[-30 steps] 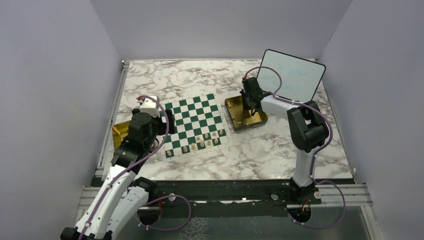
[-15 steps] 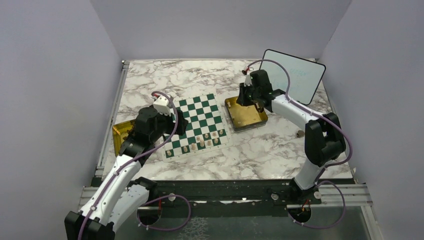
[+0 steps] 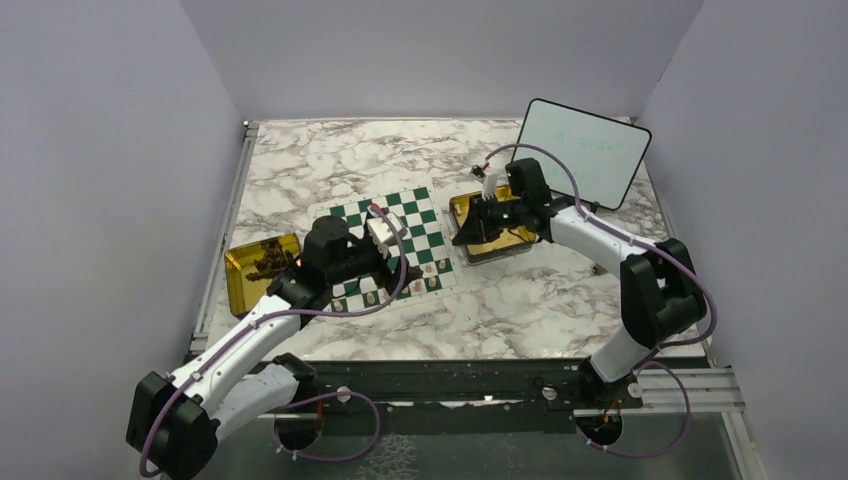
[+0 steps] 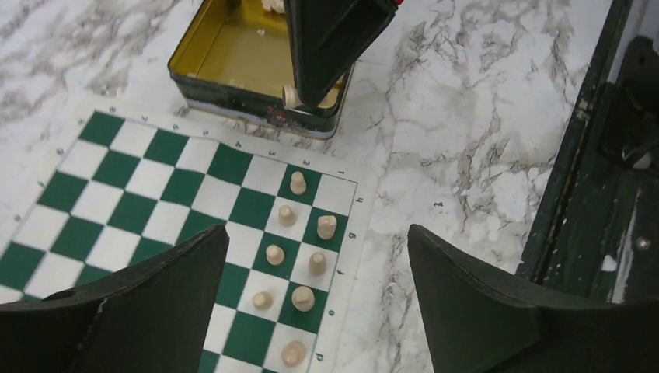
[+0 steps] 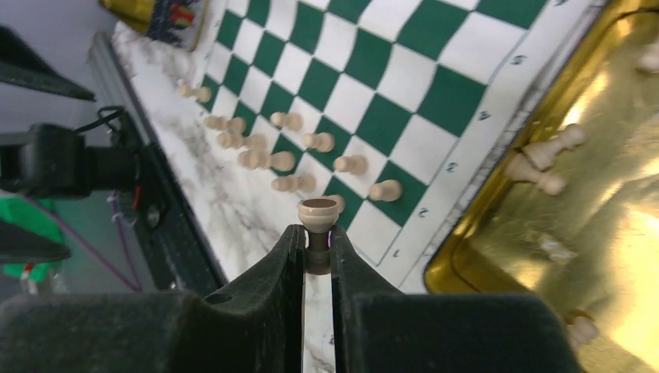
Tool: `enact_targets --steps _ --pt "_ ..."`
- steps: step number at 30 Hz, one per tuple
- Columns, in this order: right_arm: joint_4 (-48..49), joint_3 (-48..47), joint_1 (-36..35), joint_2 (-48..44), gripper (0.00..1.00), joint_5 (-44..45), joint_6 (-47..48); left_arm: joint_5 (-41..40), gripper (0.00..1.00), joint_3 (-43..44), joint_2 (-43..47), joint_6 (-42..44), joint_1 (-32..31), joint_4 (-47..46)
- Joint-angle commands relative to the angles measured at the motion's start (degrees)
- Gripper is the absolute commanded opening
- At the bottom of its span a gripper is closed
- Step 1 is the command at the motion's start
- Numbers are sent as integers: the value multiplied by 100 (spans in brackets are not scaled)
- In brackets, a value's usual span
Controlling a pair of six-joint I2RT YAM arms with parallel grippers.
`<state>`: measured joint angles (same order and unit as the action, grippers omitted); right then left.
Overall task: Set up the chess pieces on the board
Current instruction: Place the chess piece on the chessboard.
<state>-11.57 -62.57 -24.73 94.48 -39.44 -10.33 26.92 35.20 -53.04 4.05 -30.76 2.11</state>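
The board (image 3: 395, 215) lay flat in the middle of the marble counter (image 3: 560, 300). Cream chess pieces (image 4: 303, 298) stood upright on its two nearest rows, most of them bunched toward the near right corner, each on its own square.

The left jaws hung above that corner, spread wide with nothing between them. The standing pieces showed in the gap in the wrist view.

The right jaws were pinching the held piece (image 5: 317, 211), a small cream one with a rounded head, by its stem. They hovered over the left rim of the gold tin (image 3: 468, 248), just beside the board's right edge. More cream pieces lay on their sides inside this tin.

A second gold tin (image 3: 243, 268) sat on the counter off the board's near left corner, with dark items in it too small to make out. A whiteboard (image 3: 585, 150) leaned at the far right of the counter.
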Motion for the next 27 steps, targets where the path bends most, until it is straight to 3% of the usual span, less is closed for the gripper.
enact_targets --steps 1,5,9,27 --pt "376 251 6 -429 10 -1152 -144 890 87 24 -167 2045 -152 -528" --pt "519 385 4 -581 11 -1741 -251 1524 91 -28 -201 3699 -167 -430" --pt "567 404 -70 -649 11 -1995 -296 1723 90 208 -349 4652 -175 -60" --pt "683 451 -460 -667 11 -2138 -649 1818 78 692 -992 5846 -529 144"
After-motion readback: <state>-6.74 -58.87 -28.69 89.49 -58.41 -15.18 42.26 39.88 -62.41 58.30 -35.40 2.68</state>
